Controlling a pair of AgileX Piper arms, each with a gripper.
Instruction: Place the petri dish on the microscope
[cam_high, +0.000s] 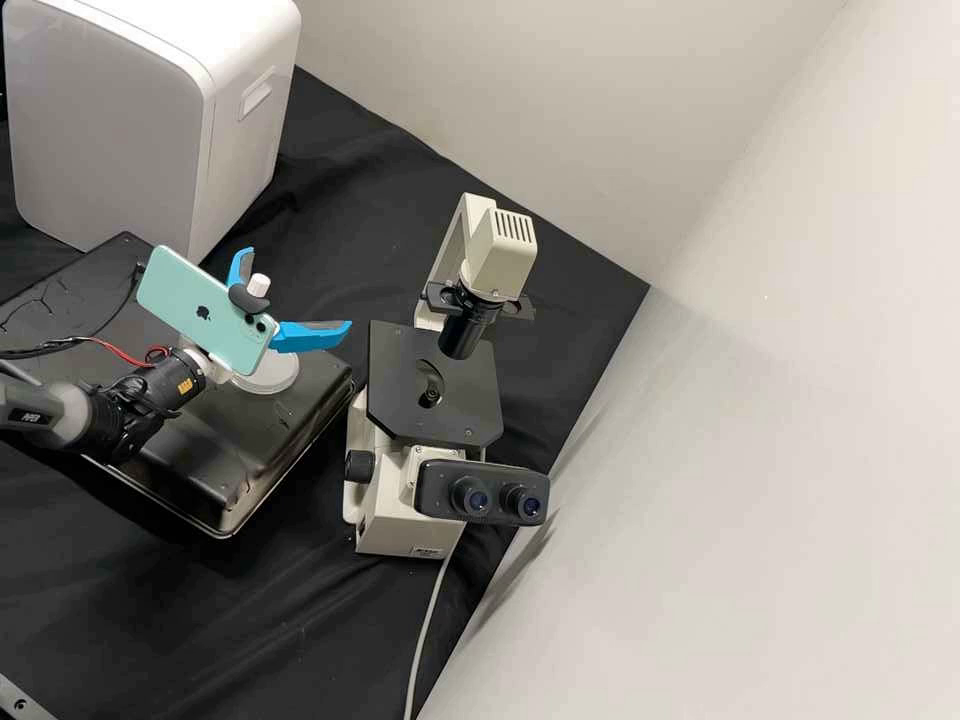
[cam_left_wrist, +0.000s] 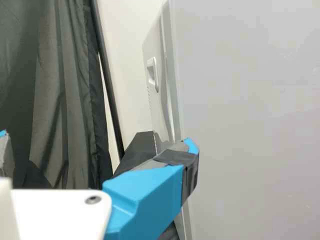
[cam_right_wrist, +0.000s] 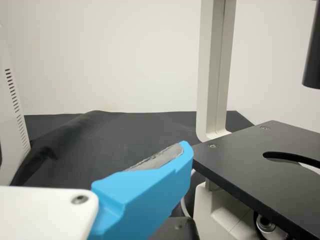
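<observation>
The inverted microscope (cam_high: 440, 400) stands mid-bench, its black stage (cam_high: 400, 390) bare around an oval opening (cam_high: 430, 373). A round pale dish (cam_high: 268, 376), apparently the petri dish, lies on a black case (cam_high: 200, 450), partly hidden by the arm above it. My right gripper (cam_high: 295, 290) hovers over it, open, one blue finger (cam_right_wrist: 150, 185) pointing at the stage edge (cam_right_wrist: 240, 155) and apart from it. My left gripper (cam_left_wrist: 97, 142) is open beside a white box (cam_left_wrist: 240, 110), with nothing between its fingers.
A large white appliance (cam_high: 140, 110) stands at the back left. A mint-green phone (cam_high: 205, 300) is clamped on the right arm. Red and black wires (cam_high: 90, 345) run across the case. The bench's right edge (cam_high: 560, 430) meets a pale wall. A dark curtain (cam_left_wrist: 50, 90) hangs behind.
</observation>
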